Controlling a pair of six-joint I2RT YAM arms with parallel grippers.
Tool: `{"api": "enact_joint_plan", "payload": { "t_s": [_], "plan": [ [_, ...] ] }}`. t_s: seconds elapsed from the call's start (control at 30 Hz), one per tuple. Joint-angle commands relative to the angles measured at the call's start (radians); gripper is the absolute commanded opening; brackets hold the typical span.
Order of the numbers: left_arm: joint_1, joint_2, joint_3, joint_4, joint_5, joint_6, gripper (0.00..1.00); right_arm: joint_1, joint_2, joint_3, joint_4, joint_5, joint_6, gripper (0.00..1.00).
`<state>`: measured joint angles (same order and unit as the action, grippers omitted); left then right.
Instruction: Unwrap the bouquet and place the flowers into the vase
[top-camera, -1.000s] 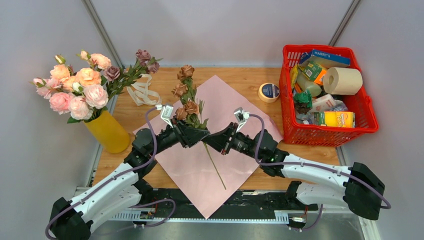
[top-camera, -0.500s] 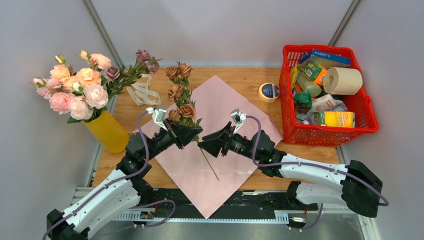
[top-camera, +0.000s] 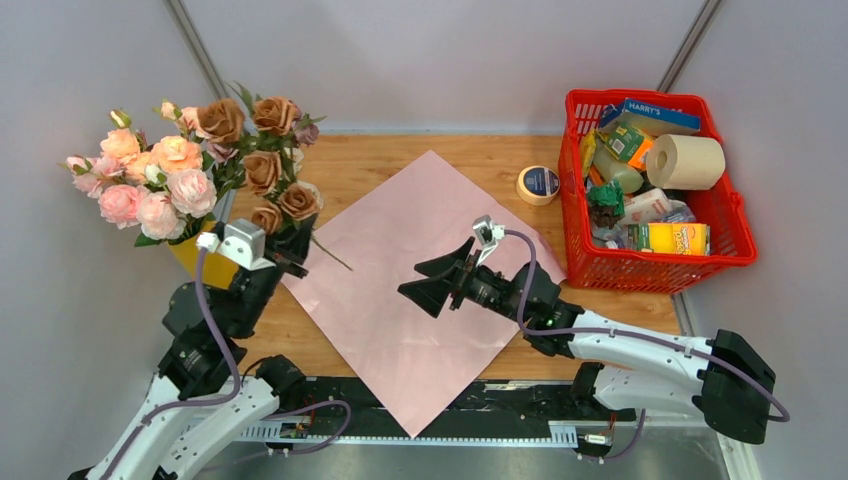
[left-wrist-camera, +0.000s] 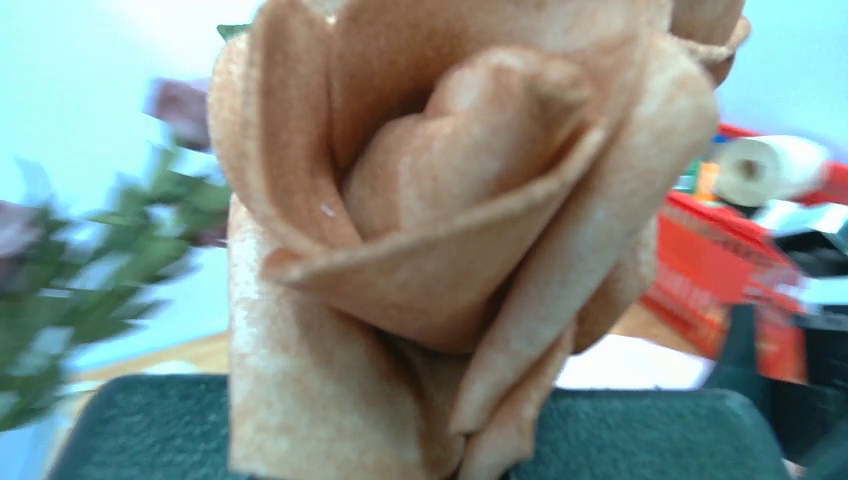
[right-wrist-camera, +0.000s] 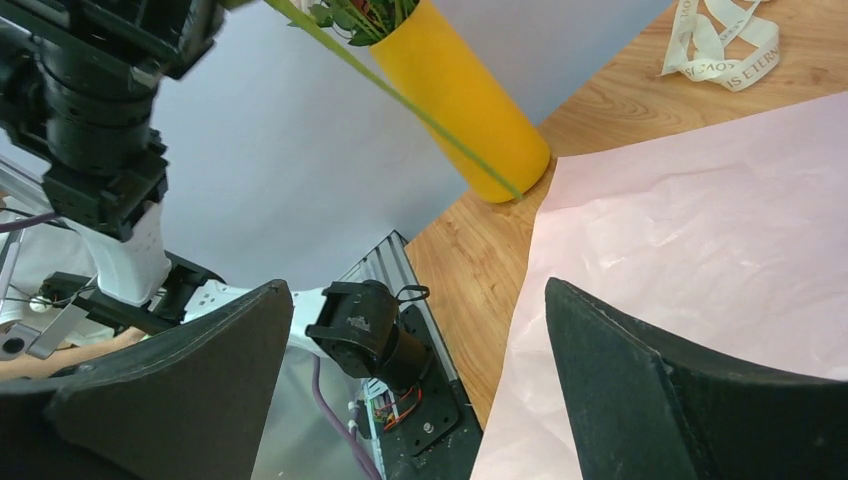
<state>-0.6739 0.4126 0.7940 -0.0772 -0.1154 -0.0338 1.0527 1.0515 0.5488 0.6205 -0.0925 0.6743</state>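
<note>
My left gripper is shut on the stem of a spray of brownish roses, held up beside the yellow vase; the stem's end pokes out over the paper. One brown rose fills the left wrist view above the dark fingers. Pink and peach flowers stand in the vase. The bouquet's wrapping paper lies flat, pink side up. Above it my right gripper hangs open and empty, fingers wide apart.
The cream ribbon lies on the wood behind the paper. A red basket of groceries stands at the right, and a tape roll lies beside it. The left arm rises near the table's left edge.
The right gripper let go of the stem and opened wide. The left gripper closed on the stem and swung it up and left to the vase.
</note>
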Motion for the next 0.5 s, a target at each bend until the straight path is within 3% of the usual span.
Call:
{"api": "enact_joint_plan", "payload": {
  "t_s": [0.0,0.23,0.47],
  "plan": [
    [0.002,0.012,0.102,-0.059,-0.256,0.322,0.00,0.004,-0.024,0.007,-0.010,0.030,-0.013,1.00],
    [0.002,0.054,0.186,0.048,-0.463,0.627,0.00,0.004,-0.031,0.011,-0.036,0.040,-0.022,1.00],
    [0.002,0.130,0.312,0.063,-0.569,0.741,0.00,0.006,-0.041,0.020,-0.061,0.056,-0.038,1.00]
  ]
}}
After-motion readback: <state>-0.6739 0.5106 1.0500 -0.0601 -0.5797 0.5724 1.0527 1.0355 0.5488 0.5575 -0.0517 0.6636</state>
